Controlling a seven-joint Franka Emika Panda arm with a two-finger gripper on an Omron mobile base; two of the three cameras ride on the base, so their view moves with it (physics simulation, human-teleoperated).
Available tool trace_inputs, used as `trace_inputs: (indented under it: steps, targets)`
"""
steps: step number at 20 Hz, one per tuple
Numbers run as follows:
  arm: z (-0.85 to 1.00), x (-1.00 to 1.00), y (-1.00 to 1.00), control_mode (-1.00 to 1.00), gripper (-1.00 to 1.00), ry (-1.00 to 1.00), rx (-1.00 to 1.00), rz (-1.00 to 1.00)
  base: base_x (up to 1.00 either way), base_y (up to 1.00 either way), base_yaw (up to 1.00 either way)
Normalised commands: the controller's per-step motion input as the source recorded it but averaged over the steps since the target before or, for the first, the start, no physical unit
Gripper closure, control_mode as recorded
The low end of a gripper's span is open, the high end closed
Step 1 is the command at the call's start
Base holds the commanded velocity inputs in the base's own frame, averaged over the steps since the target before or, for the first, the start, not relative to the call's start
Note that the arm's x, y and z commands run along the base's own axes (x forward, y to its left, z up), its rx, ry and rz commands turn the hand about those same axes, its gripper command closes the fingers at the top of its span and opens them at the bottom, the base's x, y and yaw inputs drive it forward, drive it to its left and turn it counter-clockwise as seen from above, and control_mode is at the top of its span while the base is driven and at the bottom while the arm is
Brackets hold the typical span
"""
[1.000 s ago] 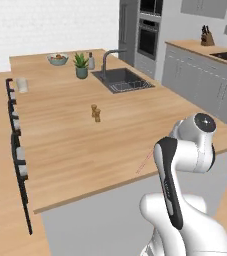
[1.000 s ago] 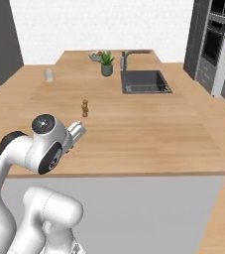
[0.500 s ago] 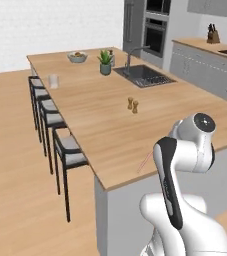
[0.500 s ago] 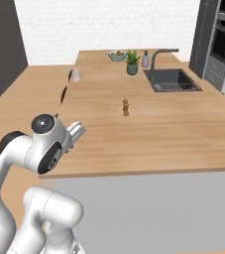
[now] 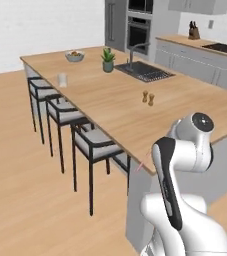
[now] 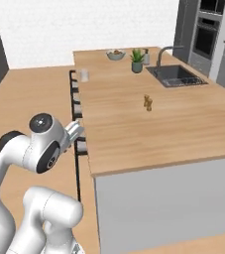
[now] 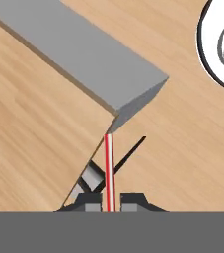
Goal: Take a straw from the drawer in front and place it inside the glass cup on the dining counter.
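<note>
Dining counter (image 5: 110, 107) — light wood slab on a grey base, dark sink (image 5: 144, 71) and faucet (image 5: 133, 52) inset toward the far end. On top: glass cup (image 5: 62, 79) near the stool-side edge, bowl (image 5: 74, 55), potted plant (image 5: 107, 60) beside the sink, two small shakers (image 5: 148, 98) mid-slab — all well apart.

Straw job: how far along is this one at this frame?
Done: the straw is out of the drawer, clamped between the fingertips of the hand; its tip shows beside the arm. In hand: carrying it at the corner of the dining counter. Left: reach the glass cup near the counter's far end by the stools and drop the straw in.
</note>
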Motion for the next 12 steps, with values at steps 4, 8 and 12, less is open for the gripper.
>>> trace_inputs:
  steps: [4, 8, 12]
  targets:
    - [0.0, 0.0, 0.0, 1.0, 1.0, 0.0, 0.0, 0.0, 0.43, 1.0, -0.52]
    - [0.0, 0.0, 0.0, 1.0, 1.0, 0.0, 0.0, 0.0, 0.65, 1.0, -0.51]
    - [0.0, 0.0, 0.0, 1.0, 1.0, 0.0, 0.0, 0.0, 0.65, 1.0, -0.51]
